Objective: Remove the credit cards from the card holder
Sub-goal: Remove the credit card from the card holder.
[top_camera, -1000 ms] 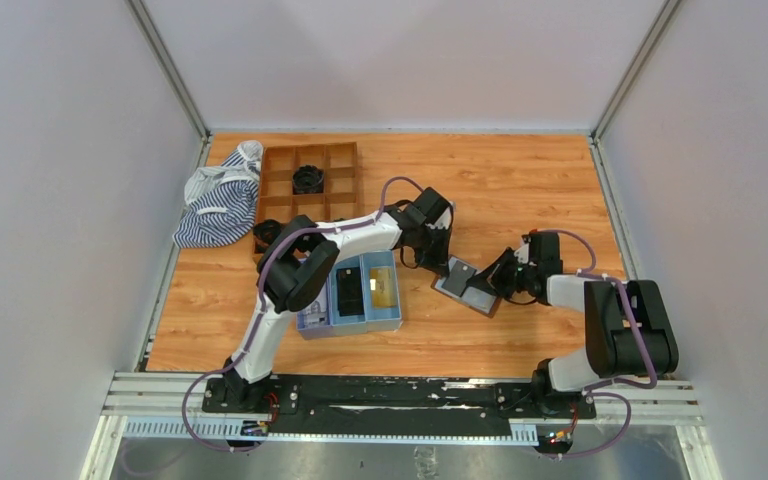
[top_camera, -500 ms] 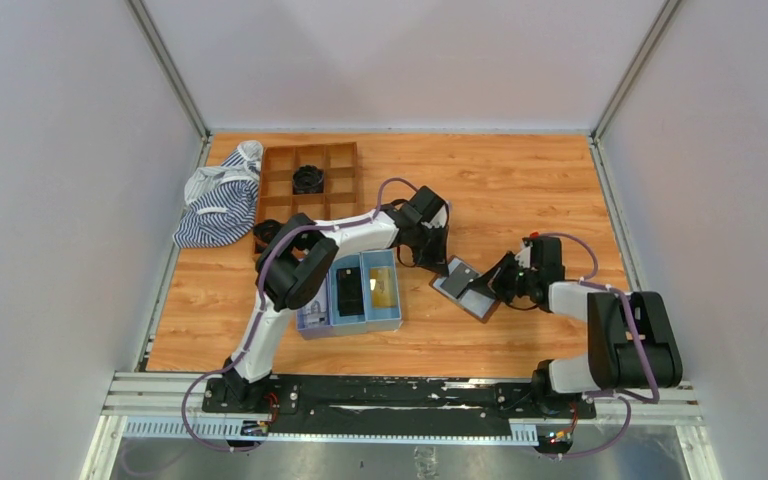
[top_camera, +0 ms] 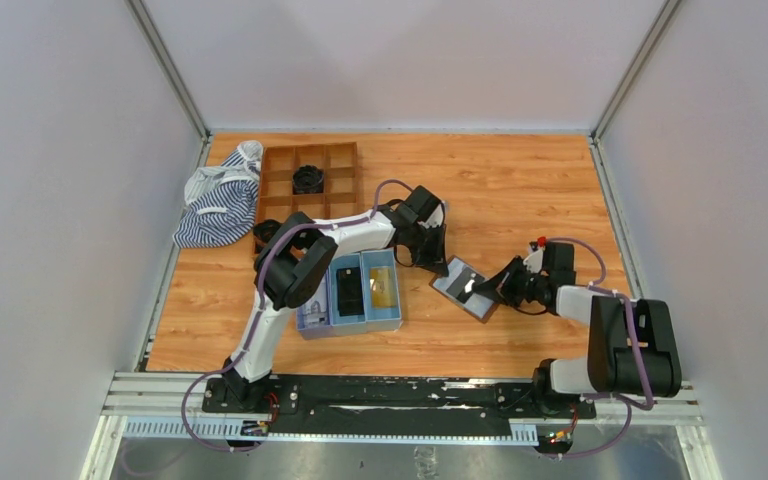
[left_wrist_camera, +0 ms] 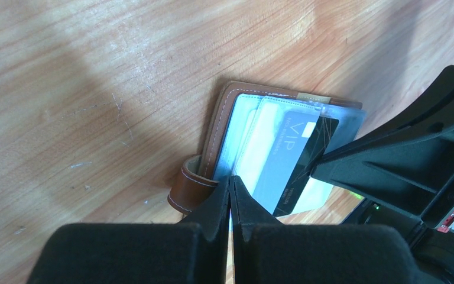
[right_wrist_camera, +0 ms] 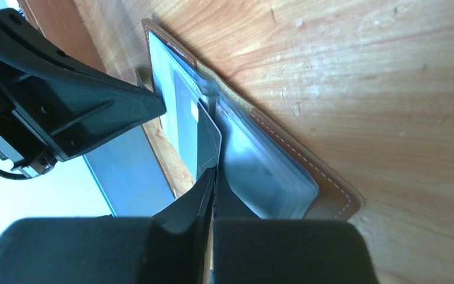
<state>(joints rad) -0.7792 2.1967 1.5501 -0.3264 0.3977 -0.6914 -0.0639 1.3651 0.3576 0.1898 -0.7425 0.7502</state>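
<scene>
The brown leather card holder (top_camera: 457, 289) lies open on the wooden table between the two arms. In the left wrist view its brown edge (left_wrist_camera: 220, 121) frames grey pocket panels. My left gripper (top_camera: 438, 263) is shut on the holder's near-left edge (left_wrist_camera: 230, 180). My right gripper (top_camera: 505, 286) is shut on a black card (right_wrist_camera: 207, 139) that sticks partway out of a pocket. The same card, marked VIP (left_wrist_camera: 303, 160), shows in the left wrist view with the right fingers (left_wrist_camera: 354, 163) on its end. Clear pocket sleeves (right_wrist_camera: 260, 171) sit beside it.
A blue three-compartment tray (top_camera: 385, 322) stands left of the holder, with a black item (top_camera: 348, 290) and a yellowish card (top_camera: 384, 288) inside. A brown wooden grid box (top_camera: 272, 180) and a striped cloth (top_camera: 215, 205) lie at the back left.
My right arm has drawn back to the right, with the black card sliding further out of the holder. My left gripper has stayed on the holder's edge.
</scene>
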